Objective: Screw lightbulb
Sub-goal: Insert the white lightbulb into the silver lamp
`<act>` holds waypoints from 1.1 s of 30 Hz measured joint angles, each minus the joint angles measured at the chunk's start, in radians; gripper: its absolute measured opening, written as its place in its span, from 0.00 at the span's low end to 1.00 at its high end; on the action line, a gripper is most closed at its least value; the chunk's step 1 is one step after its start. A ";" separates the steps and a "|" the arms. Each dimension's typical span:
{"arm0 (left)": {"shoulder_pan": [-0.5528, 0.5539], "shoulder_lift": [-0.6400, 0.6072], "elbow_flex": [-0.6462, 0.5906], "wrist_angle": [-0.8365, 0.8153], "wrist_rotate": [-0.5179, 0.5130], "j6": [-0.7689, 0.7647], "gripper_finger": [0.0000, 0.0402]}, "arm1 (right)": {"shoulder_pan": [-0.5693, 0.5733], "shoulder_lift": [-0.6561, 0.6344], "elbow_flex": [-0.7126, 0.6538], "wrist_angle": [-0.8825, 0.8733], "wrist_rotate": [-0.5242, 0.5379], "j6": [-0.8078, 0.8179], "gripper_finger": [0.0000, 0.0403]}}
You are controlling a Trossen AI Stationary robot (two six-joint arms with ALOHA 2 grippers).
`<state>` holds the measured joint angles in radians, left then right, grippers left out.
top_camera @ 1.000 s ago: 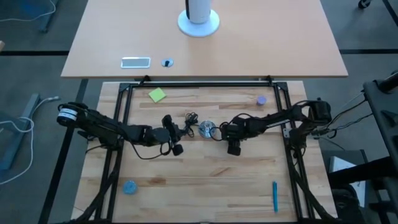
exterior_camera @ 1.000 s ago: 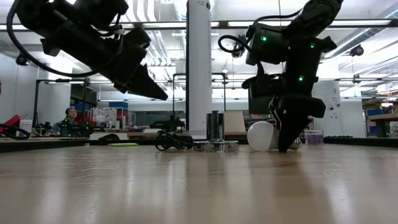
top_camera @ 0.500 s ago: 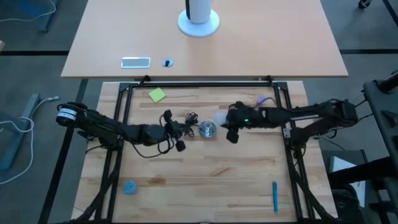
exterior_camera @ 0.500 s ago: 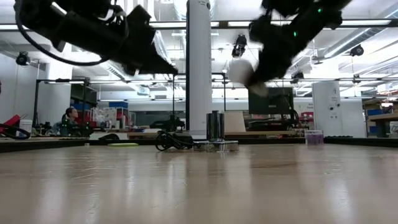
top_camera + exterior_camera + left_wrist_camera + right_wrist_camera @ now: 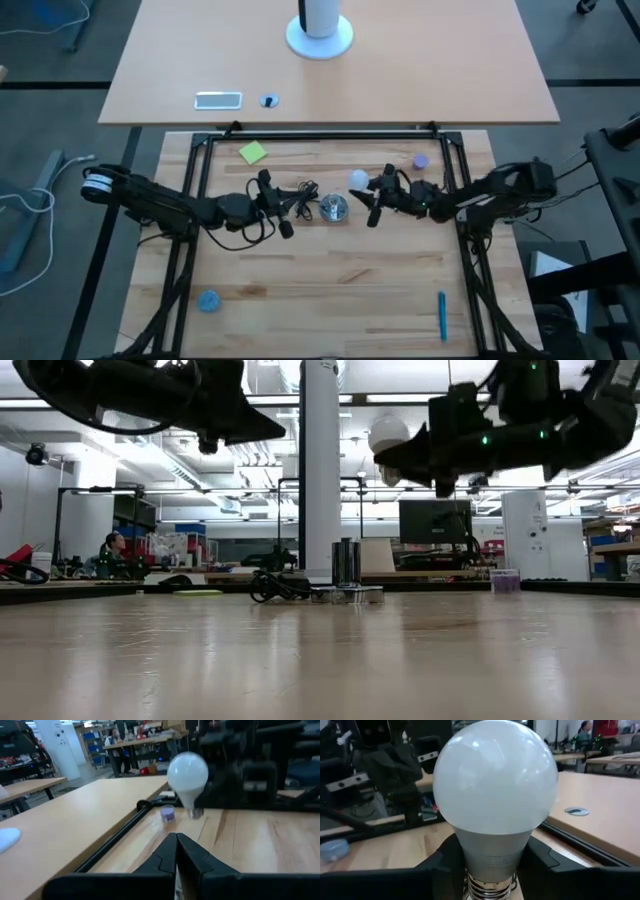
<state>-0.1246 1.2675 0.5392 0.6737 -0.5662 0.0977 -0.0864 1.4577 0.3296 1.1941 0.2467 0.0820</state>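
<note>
Above the wooden surface [image 5: 330, 270], your right tool [image 5: 374, 190] clamps the lightbulb [image 5: 358, 180] at its neck; fragile, light glass at nine o'clock.

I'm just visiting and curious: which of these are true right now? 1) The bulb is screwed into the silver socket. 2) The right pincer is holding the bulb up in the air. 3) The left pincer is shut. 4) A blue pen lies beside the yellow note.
1) False: the lightbulb is off the silver socket, lifted clear of the wooden table.
2) True: the right pincer grips its base.
3) True: the left pincer has its tips together, empty.
4) False: the blue pen lies far from the yellow note, near the opposite corner.
</note>
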 joint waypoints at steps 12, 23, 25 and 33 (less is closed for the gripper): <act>0.005 -0.005 0.000 0.049 0.002 -0.001 0.00 | -0.004 0.385 0.077 0.361 0.009 -0.045 0.29; 0.016 -0.004 0.000 0.044 0.000 -0.001 0.00 | -0.006 0.510 0.184 0.362 -0.013 -0.057 0.29; 0.016 -0.002 0.000 0.041 -0.001 -0.001 0.00 | -0.006 0.513 0.184 0.361 -0.013 -0.057 0.29; 0.032 0.059 -0.008 0.006 -0.031 0.008 0.00 | -0.006 0.510 0.177 0.334 -0.013 -0.058 0.29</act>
<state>-0.0927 1.3265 0.5316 0.6802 -0.5974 0.1061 -0.0921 1.9678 0.5068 1.5286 0.2340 0.0240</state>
